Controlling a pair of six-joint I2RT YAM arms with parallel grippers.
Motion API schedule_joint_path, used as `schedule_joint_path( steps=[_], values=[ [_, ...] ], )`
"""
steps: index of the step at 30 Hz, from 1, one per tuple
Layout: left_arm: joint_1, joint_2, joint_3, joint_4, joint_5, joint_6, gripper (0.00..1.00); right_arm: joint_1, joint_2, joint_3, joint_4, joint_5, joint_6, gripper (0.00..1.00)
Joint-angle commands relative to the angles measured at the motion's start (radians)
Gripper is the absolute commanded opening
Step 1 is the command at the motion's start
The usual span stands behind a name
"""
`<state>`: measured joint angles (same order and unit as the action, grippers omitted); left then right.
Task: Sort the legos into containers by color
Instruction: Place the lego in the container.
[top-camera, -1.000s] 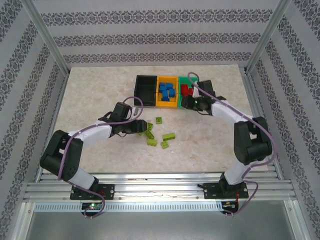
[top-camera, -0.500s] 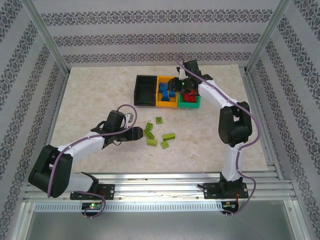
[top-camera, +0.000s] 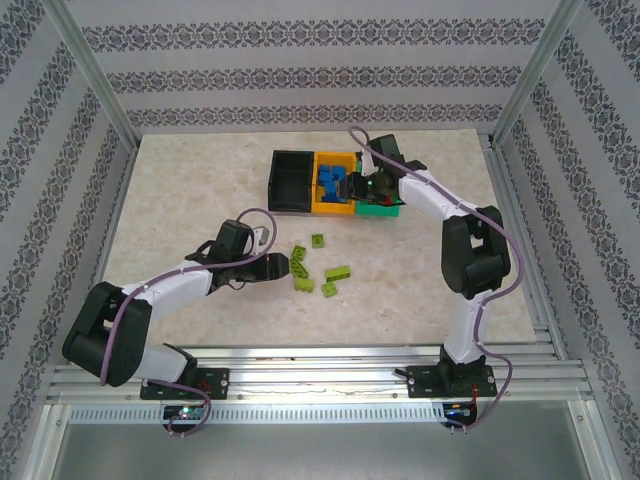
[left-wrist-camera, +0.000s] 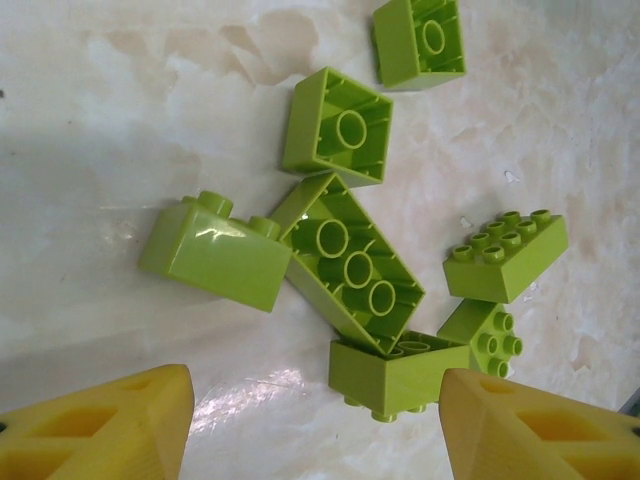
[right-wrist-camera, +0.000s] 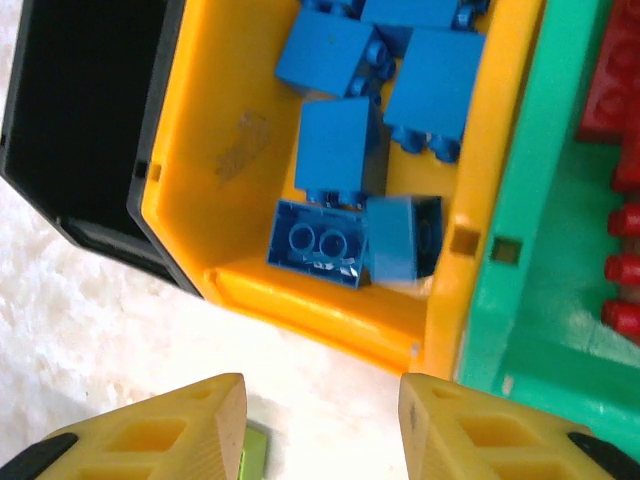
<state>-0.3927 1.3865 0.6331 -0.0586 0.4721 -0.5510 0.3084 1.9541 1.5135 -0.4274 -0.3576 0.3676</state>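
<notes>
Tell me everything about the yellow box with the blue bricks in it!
The orange-yellow rectangular plastic bin is open-topped and upright, with glossy walls and small square slots near its rim. It sits on the table between a black bin and a green bin, touching both. Inside lie jumbled blue studded bricks.

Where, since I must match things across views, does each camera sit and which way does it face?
Top external: above and behind the arm bases, looking down and forward over the table; both arms show.
Left wrist: on the left arm's wrist, looking down at lime green legos; the left gripper, fingertips apart, at the bottom.
Right wrist: on the right arm's wrist, looking down into the orange-yellow bin of blue legos; the right gripper at the bottom.
Shared: top external and left wrist both show the lime green legos.
</notes>
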Motion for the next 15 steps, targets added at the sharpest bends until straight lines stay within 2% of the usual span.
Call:
schedule_joint_path(
  steps=[1, 8, 15],
  values=[
    [0.001, -0.018, 0.022, 0.029, 0.01, -0.003, 0.66, 0.004, -0.095, -0.065, 0.038, 0.002, 0.011, 0.45],
    [0.002, 0.004, 0.026, 0.022, 0.018, 0.003, 0.66, -0.01, -0.247, -0.265, 0.086, 0.041, 0.006, 0.45],
    [0.001, 0.025, 0.053, 0.021, 0.019, 0.01, 0.66, -0.032, -0.47, -0.572, 0.187, 0.142, 0.011, 0.46]
  ],
)
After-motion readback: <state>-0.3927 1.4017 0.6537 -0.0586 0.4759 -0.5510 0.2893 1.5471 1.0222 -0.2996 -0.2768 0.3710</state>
